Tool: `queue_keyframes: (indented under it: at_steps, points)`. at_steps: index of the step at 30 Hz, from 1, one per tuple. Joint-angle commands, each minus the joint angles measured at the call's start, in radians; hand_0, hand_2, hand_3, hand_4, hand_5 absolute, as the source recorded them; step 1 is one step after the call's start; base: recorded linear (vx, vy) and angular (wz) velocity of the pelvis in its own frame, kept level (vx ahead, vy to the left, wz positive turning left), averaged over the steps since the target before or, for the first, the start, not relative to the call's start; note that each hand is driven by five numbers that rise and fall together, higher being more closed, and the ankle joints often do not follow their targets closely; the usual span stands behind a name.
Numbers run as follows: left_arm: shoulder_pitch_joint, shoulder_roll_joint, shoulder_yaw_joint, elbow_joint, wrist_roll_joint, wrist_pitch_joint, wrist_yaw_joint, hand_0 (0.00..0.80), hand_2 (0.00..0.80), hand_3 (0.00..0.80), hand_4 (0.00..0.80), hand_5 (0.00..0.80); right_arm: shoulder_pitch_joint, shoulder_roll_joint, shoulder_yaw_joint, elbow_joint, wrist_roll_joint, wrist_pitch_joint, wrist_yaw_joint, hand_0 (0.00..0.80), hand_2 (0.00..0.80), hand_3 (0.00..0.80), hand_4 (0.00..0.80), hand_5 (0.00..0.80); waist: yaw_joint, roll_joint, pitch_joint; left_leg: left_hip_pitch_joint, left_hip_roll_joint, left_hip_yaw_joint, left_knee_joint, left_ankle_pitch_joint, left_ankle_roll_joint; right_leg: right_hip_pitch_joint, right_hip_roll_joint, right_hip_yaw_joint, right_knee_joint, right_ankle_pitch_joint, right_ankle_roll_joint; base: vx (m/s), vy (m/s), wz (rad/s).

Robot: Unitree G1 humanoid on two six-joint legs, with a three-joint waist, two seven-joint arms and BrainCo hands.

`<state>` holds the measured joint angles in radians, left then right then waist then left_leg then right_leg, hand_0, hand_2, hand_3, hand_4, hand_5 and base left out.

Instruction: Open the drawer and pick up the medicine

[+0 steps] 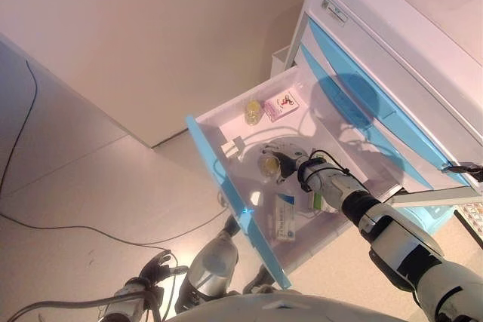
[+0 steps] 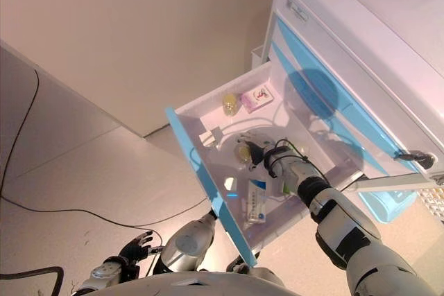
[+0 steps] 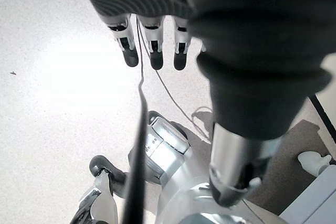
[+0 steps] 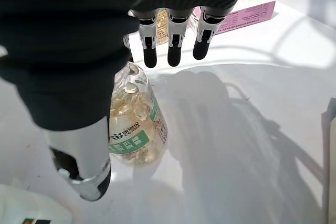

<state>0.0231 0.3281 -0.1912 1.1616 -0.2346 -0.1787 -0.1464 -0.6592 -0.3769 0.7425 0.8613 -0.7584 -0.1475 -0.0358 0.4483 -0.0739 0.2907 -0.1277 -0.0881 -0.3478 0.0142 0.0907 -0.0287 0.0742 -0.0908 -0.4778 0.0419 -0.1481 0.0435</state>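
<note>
The white drawer with a blue front stands pulled open. In it are a clear bottle of yellow capsules, a pink box, a small yellow bottle and a blue-and-white box. My right hand reaches into the drawer, open, just over the capsule bottle. In the right wrist view the bottle stands upright between the thumb and the straight fingers, not gripped. My left hand hangs open at the lower left, over the floor.
The drawer belongs to a white cart with blue drawer fronts at the right. A green-and-white box lies under my right wrist. A black cable runs across the floor. A wall stands behind.
</note>
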Motion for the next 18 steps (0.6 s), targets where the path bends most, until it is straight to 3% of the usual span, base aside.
queue_keyframes:
  at_steps: [1, 11, 13, 16, 18]
  points:
    - [0.022, 0.029, -0.024, 0.006, -0.003, -0.02, -0.01, 0.0, 0.0, 0.0, 0.0, 0.0, -0.02, -0.01, 0.029, -0.032, -0.011, -0.01, -0.031, 0.0, 0.0, 0.0, 0.0, 0.0, 0.006, 0.012, -0.004, 0.025, -0.039, 0.011, -0.007, -0.069, 0.045, -0.085, -0.065, 0.093, 0.106, 0.069, 0.045, 0.0, 0.0, 0.0]
    - [0.023, 0.029, -0.019, 0.004, -0.004, -0.025, -0.02, 0.0, 0.0, 0.0, 0.0, 0.0, -0.012, -0.007, 0.024, -0.033, -0.014, -0.001, -0.047, 0.0, 0.0, 0.0, 0.0, 0.0, 0.007, 0.014, 0.002, 0.023, -0.043, 0.007, -0.006, -0.069, 0.048, -0.092, -0.066, 0.093, 0.11, 0.072, 0.046, 0.0, 0.0, 0.0]
    - [0.024, 0.029, -0.02, 0.004, -0.004, -0.026, -0.019, 0.0, 0.0, 0.0, 0.0, 0.0, -0.012, -0.007, 0.022, -0.034, -0.017, 0.0, -0.047, 0.427, 0.427, 0.427, 0.427, 0.427, 0.007, 0.015, 0.002, 0.023, -0.042, 0.006, -0.006, -0.069, 0.048, -0.094, -0.066, 0.093, 0.112, 0.072, 0.047, 0.0, 0.0, 0.0]
    - [0.023, 0.029, -0.018, 0.005, -0.006, -0.026, -0.019, 0.0, 0.0, 0.0, 0.0, 0.0, -0.014, -0.006, 0.022, -0.04, -0.018, 0.004, -0.049, 0.8, 0.8, 0.8, 0.8, 0.8, 0.006, 0.016, 0.005, 0.022, -0.043, 0.006, -0.008, -0.067, 0.048, -0.095, -0.065, 0.094, 0.112, 0.073, 0.048, 0.0, 0.0, 0.0]
    - [0.022, 0.027, -0.018, 0.005, -0.008, -0.024, -0.018, 0.0, 0.0, 0.0, 0.0, 0.0, -0.014, -0.005, 0.021, -0.04, -0.02, 0.0, -0.055, 0.8, 0.8, 0.8, 0.8, 0.8, 0.005, 0.017, 0.006, 0.022, -0.043, 0.005, -0.01, -0.066, 0.049, -0.098, -0.065, 0.094, 0.112, 0.073, 0.048, 0.0, 0.0, 0.0]
